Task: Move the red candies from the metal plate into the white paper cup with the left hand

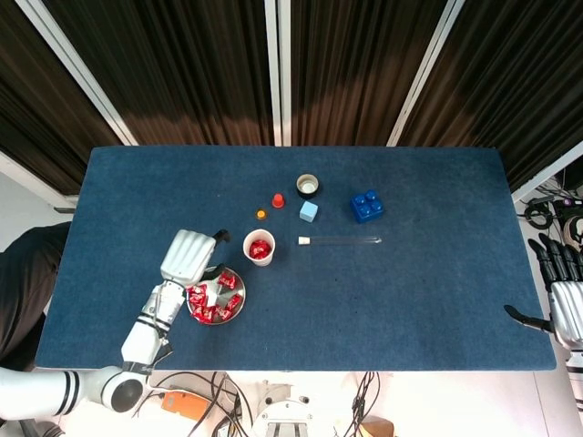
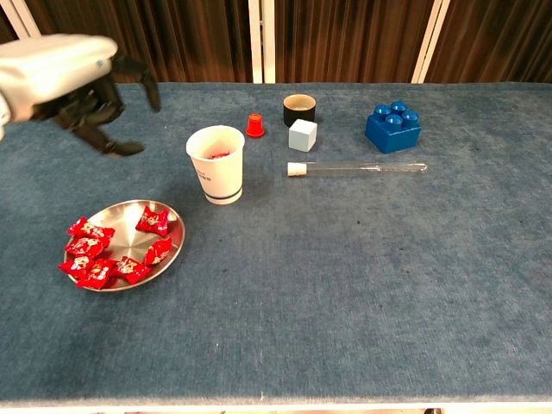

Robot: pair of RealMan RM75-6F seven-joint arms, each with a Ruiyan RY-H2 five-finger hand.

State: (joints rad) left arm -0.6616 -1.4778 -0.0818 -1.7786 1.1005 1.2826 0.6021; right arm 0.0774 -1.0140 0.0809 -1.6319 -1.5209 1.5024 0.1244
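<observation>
Nearest you, at the lower left of the chest view, the metal plate (image 2: 175, 235) held a cluster of red candies (image 2: 110, 253) in its left half. Just above it in the frame your left hand (image 2: 82, 89) hovered off the cloth, fingers spread and holding nothing, well left of the white paper cup (image 2: 216, 164). That cup stood upright at centre left with red candy showing inside. Right of it lay a clear test tube (image 2: 357, 168) on its side. Farther back sat a small red cap (image 2: 254, 126), a pale blue cube (image 2: 303, 134), a dark roll of tape (image 2: 299, 109) and a blue building brick (image 2: 392, 126). At the right edge of the head view, your right hand (image 1: 563, 300) hung off the table (image 1: 419, 300), released with fingers apart.
</observation>
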